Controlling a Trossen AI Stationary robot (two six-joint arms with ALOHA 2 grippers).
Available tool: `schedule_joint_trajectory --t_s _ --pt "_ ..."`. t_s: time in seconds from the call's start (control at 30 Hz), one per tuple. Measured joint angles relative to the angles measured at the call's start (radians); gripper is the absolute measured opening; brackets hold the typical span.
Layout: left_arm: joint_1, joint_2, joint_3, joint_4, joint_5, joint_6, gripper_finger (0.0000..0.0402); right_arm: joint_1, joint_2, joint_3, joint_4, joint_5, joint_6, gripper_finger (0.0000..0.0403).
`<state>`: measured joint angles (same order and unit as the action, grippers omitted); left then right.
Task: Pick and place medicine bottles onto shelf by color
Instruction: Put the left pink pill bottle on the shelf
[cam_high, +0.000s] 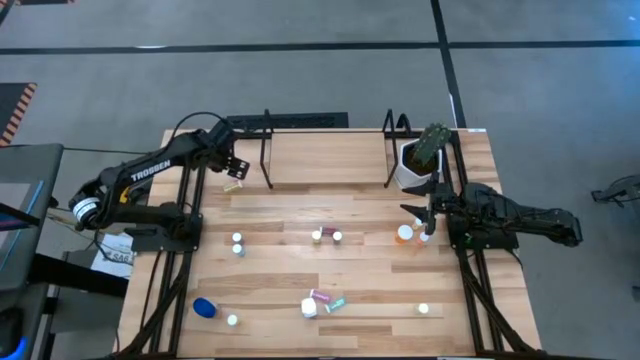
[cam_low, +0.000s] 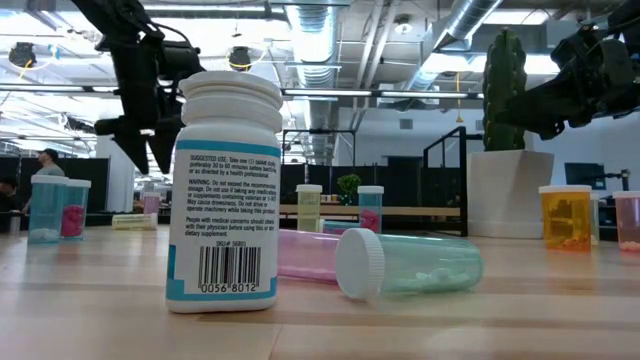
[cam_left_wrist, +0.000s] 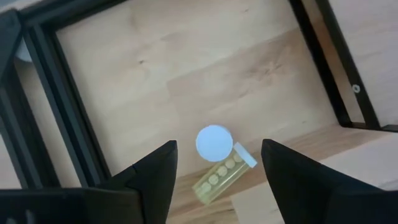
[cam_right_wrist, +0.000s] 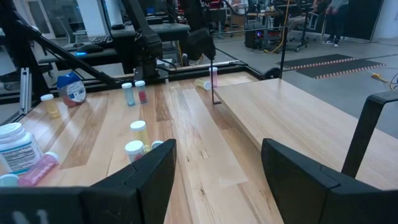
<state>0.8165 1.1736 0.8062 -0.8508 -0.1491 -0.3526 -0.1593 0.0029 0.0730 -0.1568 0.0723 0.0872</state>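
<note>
At the left of the overhead picture the left arm, lettered TROSSEN in white, reaches toward the upper left. Its claw (cam_high: 236, 163) hangs with the two dark, wedge-shaped fingers spread apart and nothing between them, just above a yellow-green bottle (cam_left_wrist: 219, 176) lying on its side. That bottle is clear plastic with round tablets showing through and a small white cap; it rests on the table to the left of the shelf (cam_high: 330, 160), a smooth pale wood board framed in thin black rods.

Across the middle of the plank table (cam_high: 280, 300), upright white-capped vials stand scattered. Toward the lower centre a big white bottle (cam_low: 224, 190) has a ribbed cap, a teal-edged label of fine print and a barcode reading 0056 8012. Beside it lie a pink vial (cam_low: 305, 254) and a teal vial (cam_low: 408, 264), both see-through. A wide blue bottle (cam_high: 204, 307) sits lower left.

At the right, an orange vial (cam_high: 404, 234) stands by the right claw (cam_high: 427, 222), whose fingers are spread and empty, below a white pot (cam_high: 412, 168) with a cactus
</note>
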Motion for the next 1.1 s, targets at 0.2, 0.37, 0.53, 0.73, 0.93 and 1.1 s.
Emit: schedule_joint_trajectory --t_s 0.2,0.37,0.53,0.73,0.93,1.1 --pt "0.0 0.007 -0.001 -0.002 -0.02 -0.008 0.0244 0.0 0.0 0.0 0.0 0.0 0.0 0.026" --pt "0.0 0.008 -0.051 0.041 -0.021 -0.025 0.0245 0.0 0.0 0.0 0.0 0.0 0.0 0.026" --pt "0.0 0.008 -0.089 0.101 -0.036 -0.047 0.0245 0.0 0.0 0.0 0.0 0.0 0.0 0.026" --pt "0.0 0.008 -0.15 0.194 -0.04 -0.055 0.0245 0.0 0.0 0.0 0.0 0.0 0.0 0.026" --pt "0.0 0.007 -0.18 0.23 -0.071 -0.059 0.0243 0.0 0.0 0.0 0.0 0.0 0.0 0.026" --pt "0.0 0.007 -0.224 0.284 -0.073 -0.059 0.0225 0.0 0.0 0.0 0.0 0.0 0.0 0.026"
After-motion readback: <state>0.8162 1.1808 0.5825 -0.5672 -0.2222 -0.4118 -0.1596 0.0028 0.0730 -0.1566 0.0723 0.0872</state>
